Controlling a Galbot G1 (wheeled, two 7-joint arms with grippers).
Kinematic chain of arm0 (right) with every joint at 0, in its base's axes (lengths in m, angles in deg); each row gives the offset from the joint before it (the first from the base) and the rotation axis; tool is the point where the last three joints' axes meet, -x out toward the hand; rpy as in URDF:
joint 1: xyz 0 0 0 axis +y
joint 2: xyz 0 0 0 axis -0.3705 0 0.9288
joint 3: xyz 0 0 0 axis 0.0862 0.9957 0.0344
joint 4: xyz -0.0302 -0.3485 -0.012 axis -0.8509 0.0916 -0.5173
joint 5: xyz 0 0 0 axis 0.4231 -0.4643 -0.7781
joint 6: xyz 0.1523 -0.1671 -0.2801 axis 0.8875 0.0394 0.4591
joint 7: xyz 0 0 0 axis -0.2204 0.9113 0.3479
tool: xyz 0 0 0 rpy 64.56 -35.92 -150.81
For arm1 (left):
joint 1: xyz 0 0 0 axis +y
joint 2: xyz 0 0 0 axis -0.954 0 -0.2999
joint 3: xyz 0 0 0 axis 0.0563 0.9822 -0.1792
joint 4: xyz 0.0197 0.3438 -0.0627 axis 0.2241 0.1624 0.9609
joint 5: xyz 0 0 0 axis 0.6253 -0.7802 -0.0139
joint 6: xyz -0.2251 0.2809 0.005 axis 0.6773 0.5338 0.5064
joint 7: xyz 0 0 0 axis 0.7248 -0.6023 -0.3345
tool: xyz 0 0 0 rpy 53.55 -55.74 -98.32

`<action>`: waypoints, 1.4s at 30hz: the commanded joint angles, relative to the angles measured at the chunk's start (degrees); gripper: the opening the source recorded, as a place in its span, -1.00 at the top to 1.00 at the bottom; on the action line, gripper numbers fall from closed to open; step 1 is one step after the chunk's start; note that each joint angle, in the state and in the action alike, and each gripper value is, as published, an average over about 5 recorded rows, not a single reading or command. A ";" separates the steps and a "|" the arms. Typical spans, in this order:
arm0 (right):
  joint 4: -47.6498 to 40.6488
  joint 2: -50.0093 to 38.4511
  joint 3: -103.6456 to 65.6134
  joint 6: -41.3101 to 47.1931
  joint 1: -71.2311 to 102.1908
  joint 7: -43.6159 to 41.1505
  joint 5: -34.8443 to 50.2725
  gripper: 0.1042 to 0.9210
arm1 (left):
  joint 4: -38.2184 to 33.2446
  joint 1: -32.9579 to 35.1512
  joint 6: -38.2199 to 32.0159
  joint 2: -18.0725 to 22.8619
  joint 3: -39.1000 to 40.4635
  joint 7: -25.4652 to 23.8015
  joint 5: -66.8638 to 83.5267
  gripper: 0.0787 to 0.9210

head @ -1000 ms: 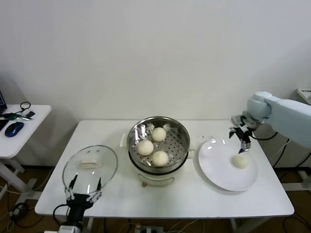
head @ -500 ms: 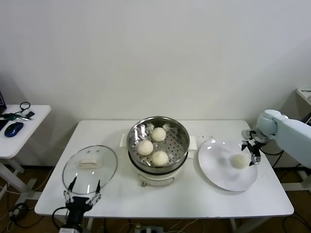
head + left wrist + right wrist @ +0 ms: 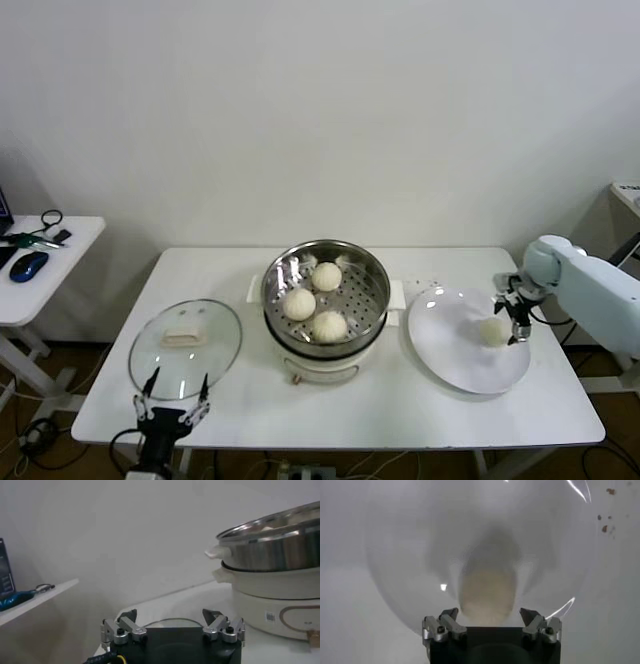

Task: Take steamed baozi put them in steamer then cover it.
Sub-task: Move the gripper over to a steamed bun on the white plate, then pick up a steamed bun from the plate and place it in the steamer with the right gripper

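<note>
I've set my right gripper (image 3: 515, 318), jaws spread, beside the last baozi (image 3: 492, 331) on the plate (image 3: 450, 365) at right, ready to carry it to the steamer (image 3: 326, 290) at centre.

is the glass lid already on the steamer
No, the cover lies flat on the table to the left of the steamer, whose open basket shows three baozi.

Bare tabletop (image 3: 480, 415) before the plate (image 3: 440, 345); steamer (image 3: 370, 300) wall bordering its left.
</note>
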 commanded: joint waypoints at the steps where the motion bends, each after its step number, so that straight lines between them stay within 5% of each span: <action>1: -2.85 2.53 -2.69 -0.62 1.83 -0.12 -1.56 -0.76 | 0.12 0.11 -0.06 0.04 -0.08 0.00 -0.09 -0.77; 21: -1.37 2.20 2.93 0.27 -3.69 -0.69 3.57 -0.49 | -0.05 0.58 -0.28 -0.12 0.03 -0.03 -0.18 -0.77; 42: 15.60 11.39 40.14 13.30 -43.15 5.06 50.37 -0.47 | -0.75 0.93 -1.23 -1.01 3.43 -0.18 -0.79 -0.77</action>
